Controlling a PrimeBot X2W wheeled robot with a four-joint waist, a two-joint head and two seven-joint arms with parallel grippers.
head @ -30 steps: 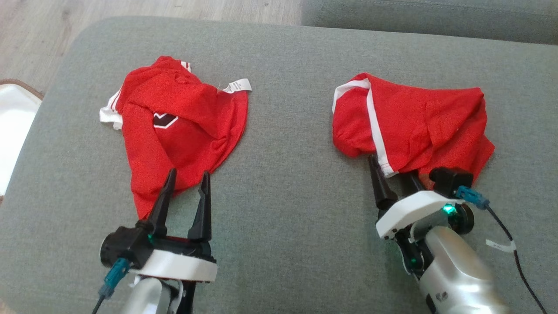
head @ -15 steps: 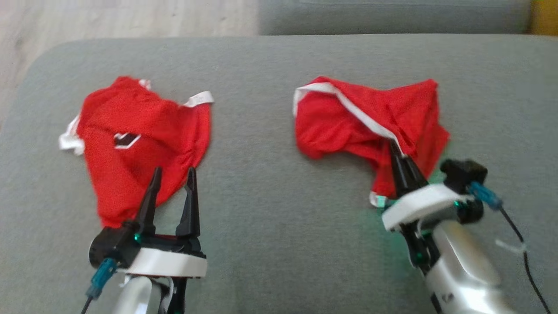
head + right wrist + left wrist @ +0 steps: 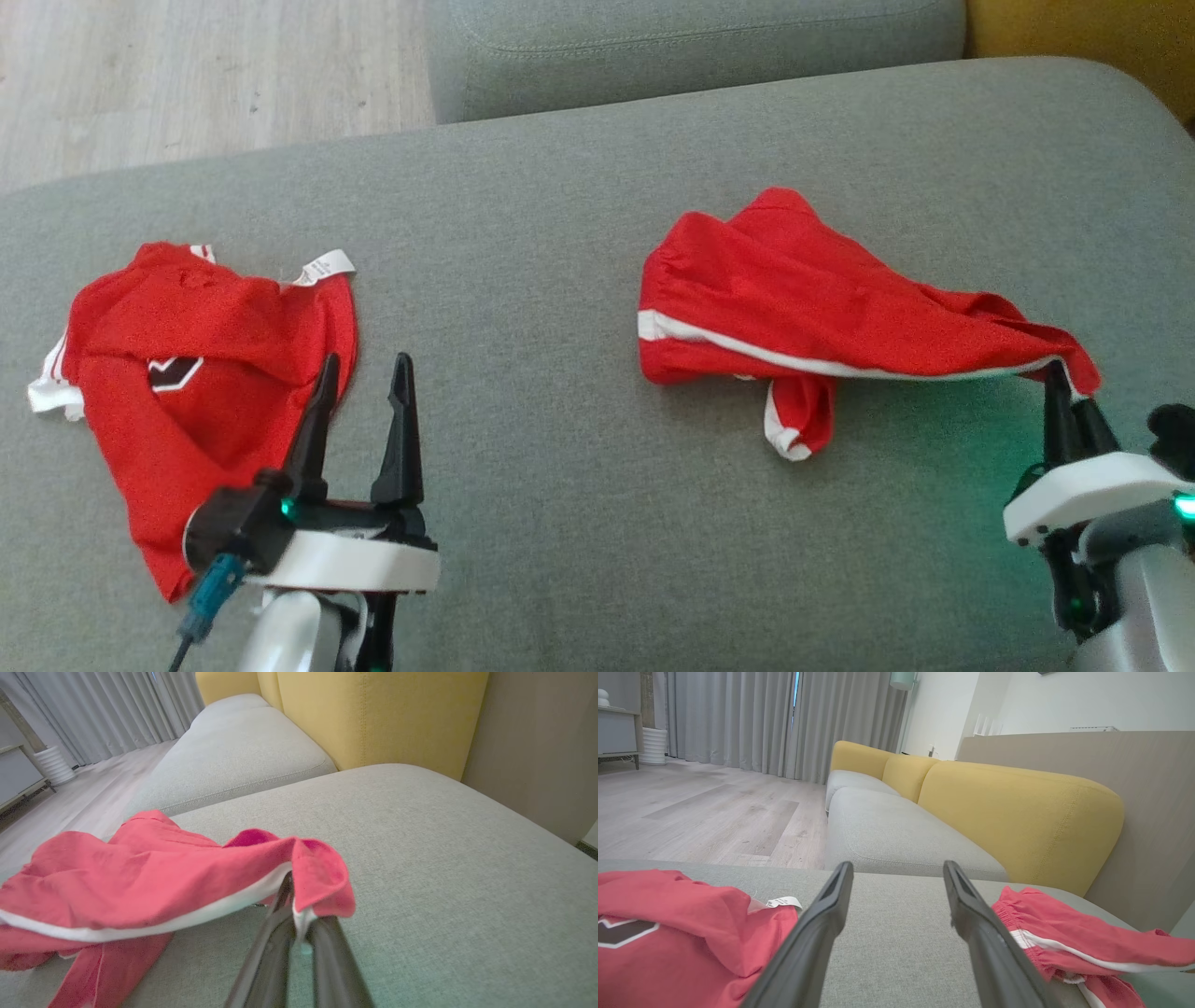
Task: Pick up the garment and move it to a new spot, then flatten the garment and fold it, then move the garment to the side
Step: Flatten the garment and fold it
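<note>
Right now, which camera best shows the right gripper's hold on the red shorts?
Right wrist view: close up, the right gripper is shut on the red shorts at the hem. Head view shows it small; left wrist view, the shorts' waistband end.

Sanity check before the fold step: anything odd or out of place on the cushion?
Nothing damaged. The red shorts are strung out by one white-trimmed corner pinched in the right gripper, one leg bunched underneath. The red shirt lies crumpled, care label poking out; left gripper is open by its edge.
</note>
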